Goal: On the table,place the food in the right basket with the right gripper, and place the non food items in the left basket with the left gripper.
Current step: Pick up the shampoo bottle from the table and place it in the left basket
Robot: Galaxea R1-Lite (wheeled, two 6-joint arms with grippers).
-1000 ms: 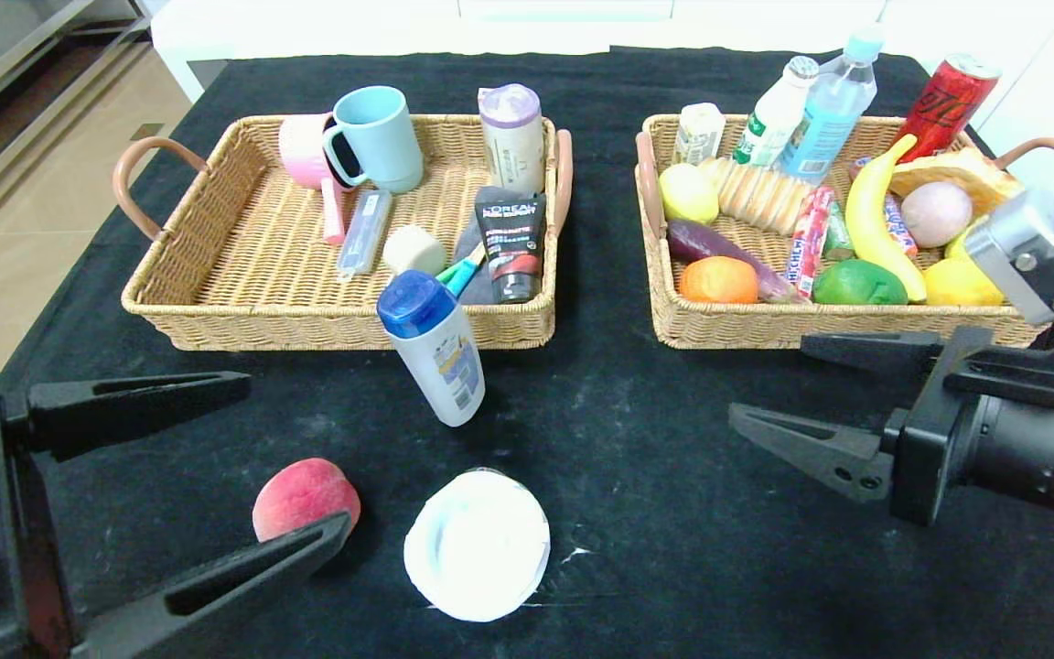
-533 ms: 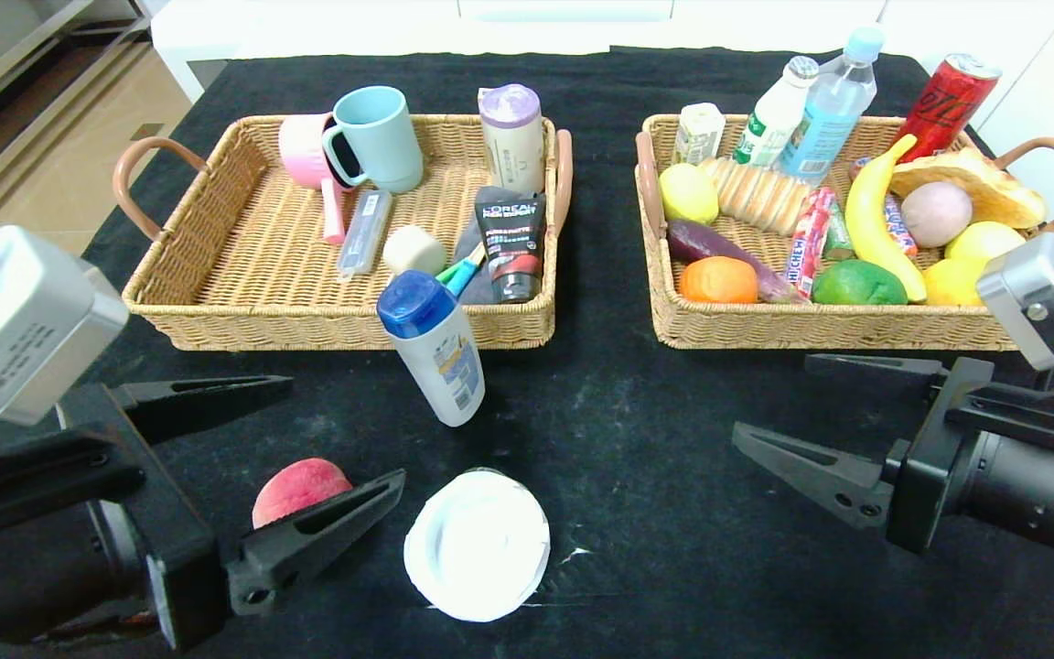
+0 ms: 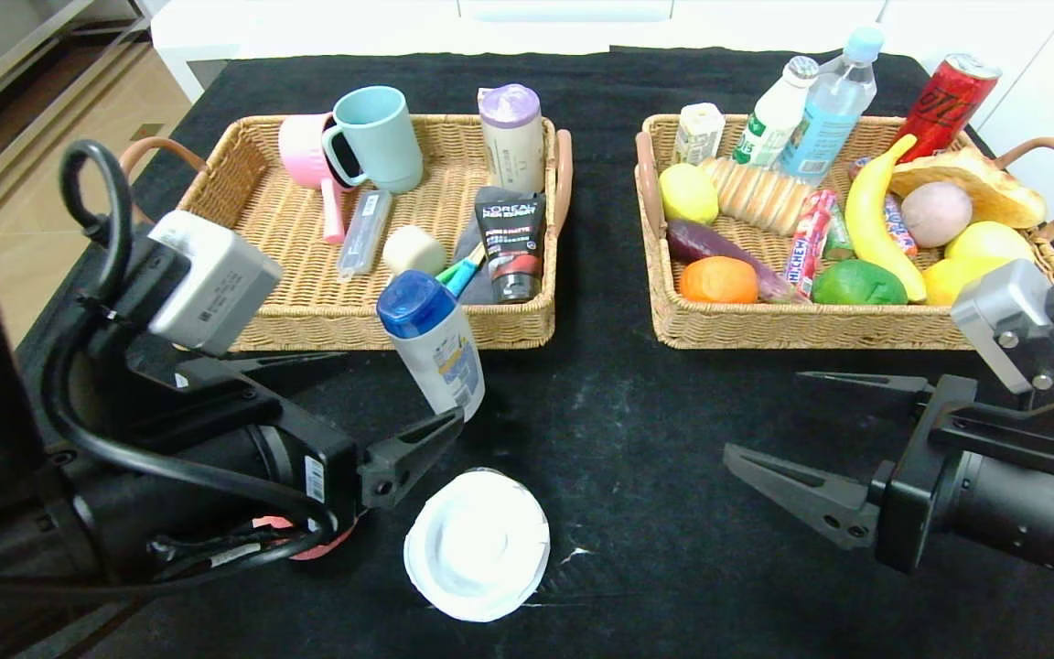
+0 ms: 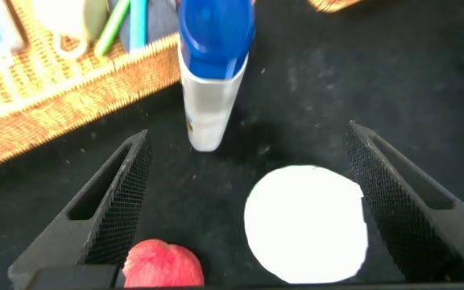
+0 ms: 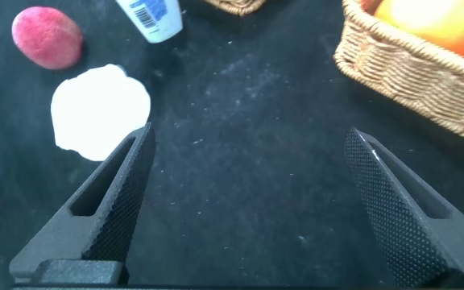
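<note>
Since a second ago your left gripper (image 3: 358, 398) has swung in toward the white dish (image 3: 477, 545), jaws spread wide, nothing held. You'll notice its arm now hides most of the peach (image 4: 163, 264) in the head view; both wrist views show it, just beside the dish. The bottle (image 3: 433, 345) stands just beyond the dish, leaning on the left basket (image 3: 216, 302). Your right gripper (image 3: 765, 421) hovers well right of the dish, wide open too, empty.
</note>
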